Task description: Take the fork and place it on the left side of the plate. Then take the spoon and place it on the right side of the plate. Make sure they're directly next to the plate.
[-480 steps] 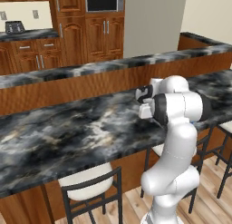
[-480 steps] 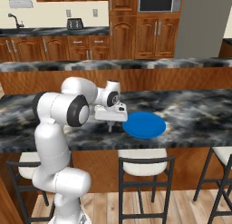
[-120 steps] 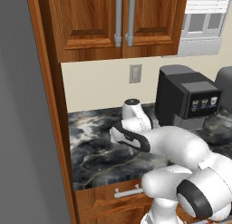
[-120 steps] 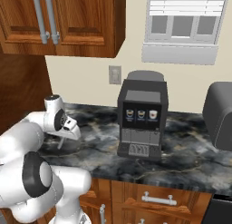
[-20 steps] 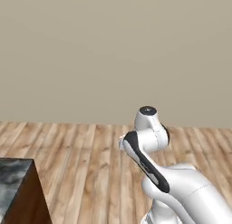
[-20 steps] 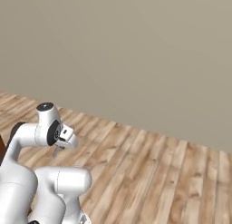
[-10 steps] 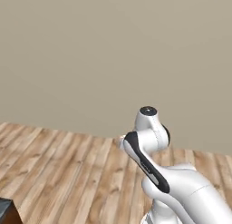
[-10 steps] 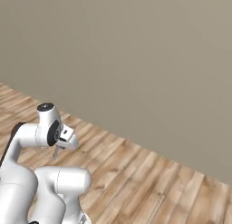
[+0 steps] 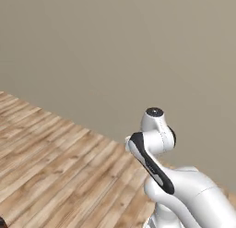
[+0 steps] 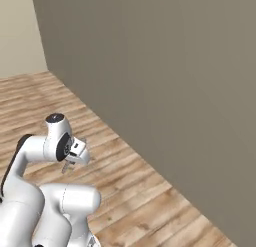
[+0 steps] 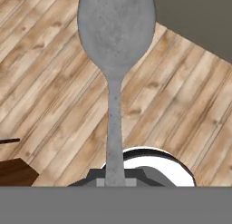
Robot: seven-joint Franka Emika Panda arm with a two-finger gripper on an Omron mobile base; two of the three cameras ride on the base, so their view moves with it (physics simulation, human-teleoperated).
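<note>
The spoon [image 11: 116, 32], silver-grey with a smooth oval bowl and a thin handle, sticks straight out from my gripper [image 11: 115, 180] in the hand view. The jaws are shut on the end of its handle. Its bowl hangs in the air over the wooden floor. In the right base view my gripper [image 10: 71, 161] is tucked close to the arm's body at chest height, with a sliver of the spoon [image 10: 65, 167] below it. The fork and the plate are out of view.
A plank floor [image 10: 130, 191] stretches under the base, and a plain grey-beige wall [image 10: 165, 81] rises close ahead and to the right. A dark brown wooden corner [image 11: 13, 171] shows at the hand view's lower left.
Both base views have swung round as the base moves: the wall has come nearer and the dark counter corner has slid out at the left. The grip on the spoon is unchanged.
</note>
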